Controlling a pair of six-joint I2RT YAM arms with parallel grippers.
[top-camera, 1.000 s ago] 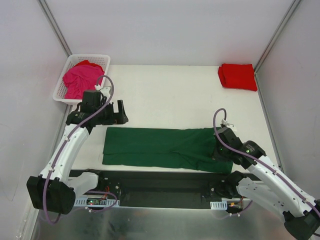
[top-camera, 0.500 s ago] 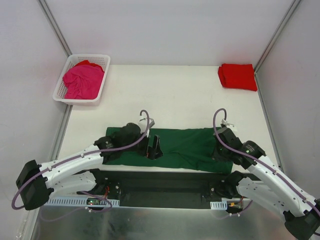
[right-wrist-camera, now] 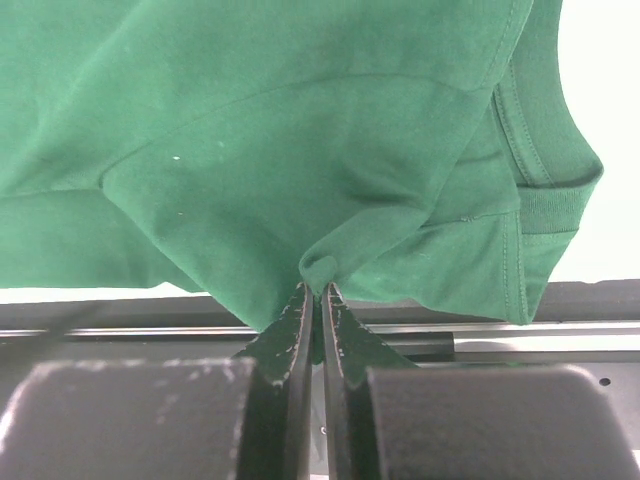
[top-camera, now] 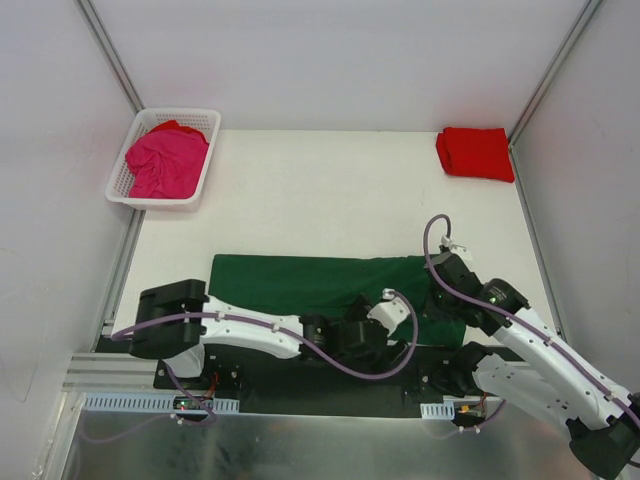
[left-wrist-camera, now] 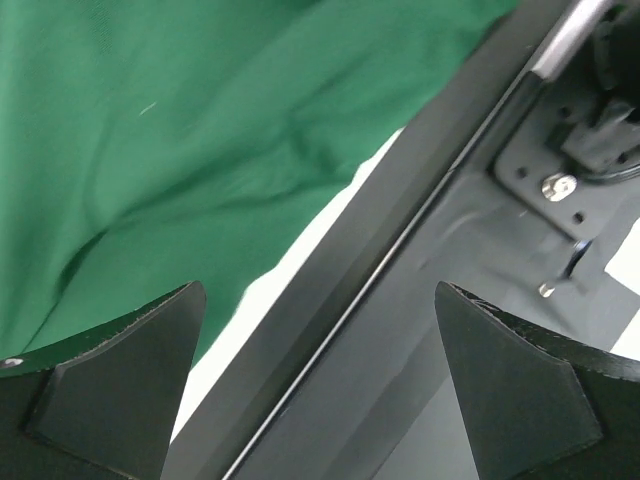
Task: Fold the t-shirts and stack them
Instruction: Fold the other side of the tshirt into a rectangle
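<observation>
The dark green t-shirt (top-camera: 300, 284) lies folded into a long strip near the table's front edge. It shows in the left wrist view (left-wrist-camera: 180, 140) and the right wrist view (right-wrist-camera: 300, 130). My right gripper (right-wrist-camera: 318, 292) is shut on a pinch of its near hem by the collar end (top-camera: 440, 305). My left gripper (left-wrist-camera: 318, 330) is open and empty, low over the front edge at the shirt's near hem (top-camera: 372, 335). The red t-shirt (top-camera: 476, 152) lies folded at the far right corner. The magenta t-shirt (top-camera: 165, 160) is bundled in the white basket (top-camera: 122, 195).
A black rail (top-camera: 300, 365) with mounts runs along the table's near edge under both arms. Grey enclosure walls stand left, right and behind.
My left arm swung from beside the basket down across the green shirt to the front edge by the right arm. My right gripper stayed shut on the shirt.
</observation>
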